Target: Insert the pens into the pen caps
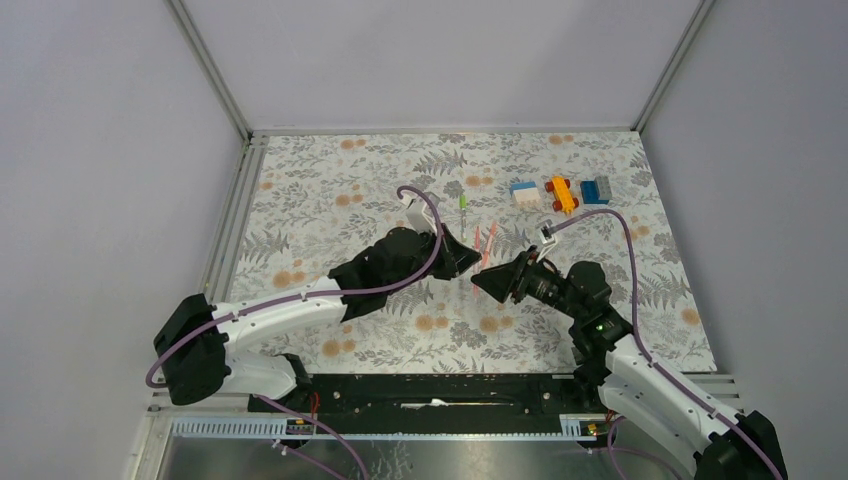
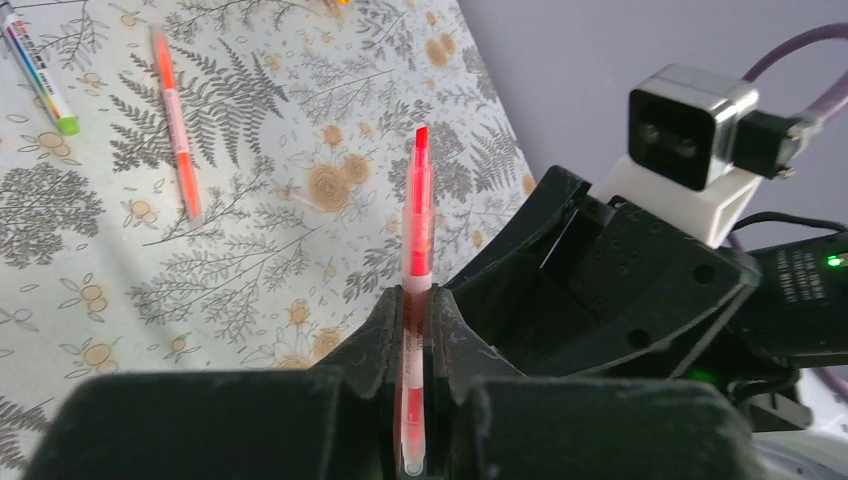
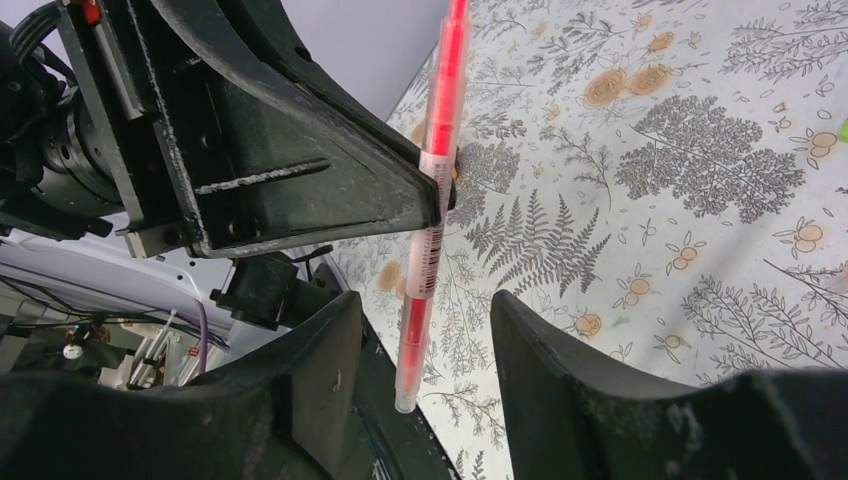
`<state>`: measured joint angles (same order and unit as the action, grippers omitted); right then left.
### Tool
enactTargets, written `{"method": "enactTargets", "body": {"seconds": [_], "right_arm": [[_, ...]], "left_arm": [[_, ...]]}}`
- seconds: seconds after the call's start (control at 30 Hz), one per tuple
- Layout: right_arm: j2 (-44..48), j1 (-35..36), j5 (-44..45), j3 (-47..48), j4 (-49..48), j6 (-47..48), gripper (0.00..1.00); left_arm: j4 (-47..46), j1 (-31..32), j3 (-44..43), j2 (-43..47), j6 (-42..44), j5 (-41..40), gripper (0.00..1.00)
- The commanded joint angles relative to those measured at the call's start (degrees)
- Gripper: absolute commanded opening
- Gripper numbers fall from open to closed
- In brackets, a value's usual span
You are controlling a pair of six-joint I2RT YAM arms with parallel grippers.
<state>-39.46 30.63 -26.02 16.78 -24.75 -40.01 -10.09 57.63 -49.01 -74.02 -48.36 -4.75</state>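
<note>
I have the pink-red pen (image 2: 417,220) clamped in my left pincer (image 2: 416,305). Both fingers press on its white labelled barrel. The red tip sticks out on one side of them and the pale end on the other, all of it off the table. The label carries small dark print that I cannot read.

My right pincer (image 3: 420,330) faces the left one tip to tip, spread wide. It has one finger on each side of the pen's pale end, with a gap showing on both sides, so it touches nothing.

Ahead of my left pincer and off to its left, a second pink pen (image 2: 175,120) lies flat on the tablecloth (image 2: 250,260). Farther left lies a white pen (image 2: 38,70) with a green end, its barrel banded with coloured print too small to make out.

From above, floral cloth lies around both pincers. Two toy blocks (image 1: 561,193) and a yellow toy car sit in a row well beyond my right pincer, toward the cloth's far edge. A metal rail (image 1: 232,230) runs along the cloth's left edge, well apart from my left pincer.
</note>
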Motion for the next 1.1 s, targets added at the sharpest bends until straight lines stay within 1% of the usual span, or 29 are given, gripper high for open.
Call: {"method": "enactTargets", "body": {"seconds": [0.0, 0.2, 0.4, 0.77, 1.0, 1.07], "right_arm": [[-0.6, -0.2, 1.5, -1.0, -7.5, -2.6, 0.55], [-0.5, -0.3, 3.8, -1.8, -10.6, -4.3, 0.46], [-0.2, -0.2, 5.8, -2.7, -12.6, -5.8, 0.43], [-2.2, -0.2, 5.4, -3.0, -15.3, -6.6, 0.40], [-2.3, -0.2, 6.1, -3.0, -15.5, -6.6, 0.31], [-2.4, -0.2, 6.3, -2.9, -15.5, -6.7, 0.24]], "left_arm": [[-6.9, -0.2, 0.3, 0.2, -2.7, 0.4, 0.00], [-8.8, -0.2, 1.1, 0.0, -5.1, -0.9, 0.00], [-9.8, -0.2, 1.1, -0.6, -6.1, -1.1, 0.00], [-11.1, -0.2, 1.2, -1.3, -6.8, -0.9, 0.00], [-11.4, -0.3, 1.7, -1.1, -7.0, -0.9, 0.00], [-11.8, -0.3, 2.0, -1.1, -6.9, -0.7, 0.00]]}}
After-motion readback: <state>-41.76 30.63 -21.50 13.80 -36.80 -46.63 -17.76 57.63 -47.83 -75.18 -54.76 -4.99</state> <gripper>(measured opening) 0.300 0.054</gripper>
